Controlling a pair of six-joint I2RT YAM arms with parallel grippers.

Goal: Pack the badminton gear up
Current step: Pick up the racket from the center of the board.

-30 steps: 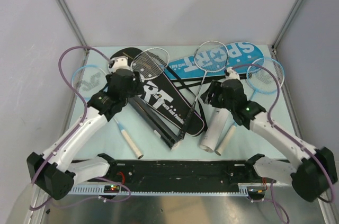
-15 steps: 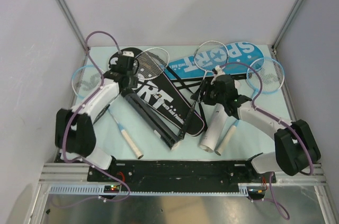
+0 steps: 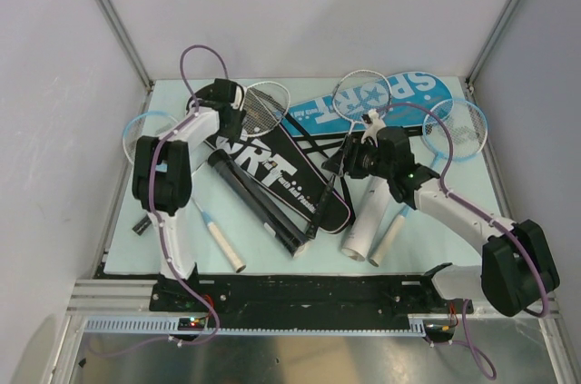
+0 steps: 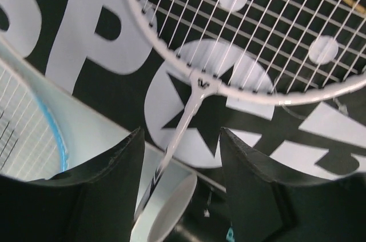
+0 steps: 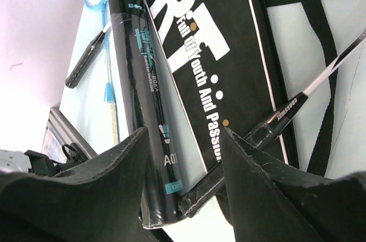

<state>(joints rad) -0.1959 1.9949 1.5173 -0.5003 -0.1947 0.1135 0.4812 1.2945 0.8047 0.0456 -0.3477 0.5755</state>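
Left wrist view: the left tool (image 4: 180, 133) stands spread, and the thin shaft of a silver racket (image 4: 251, 96) runs through the gap, touching neither finger (so far as the picture shows). That racket's strung head lies on the black "SPORT" cover (image 4: 123, 96). A light-blue racket (image 4: 54, 139) lies just beside the cover's edge.

In the right wrist view the right tool (image 5: 186, 130) is spread too, pinching nothing. It hangs clear of the black tube (image 5: 137, 70), which lies along the near edge of the black cover. The dark shaft of a second racket (image 5: 283, 116) slants across the cover's end, close to one finger.

From the top external view, the blue cover (image 3: 399, 93) lies at the far side of the bench (image 3: 263, 255) with the second racket's head on it. A white tube (image 3: 368, 221) lies near the right arm.
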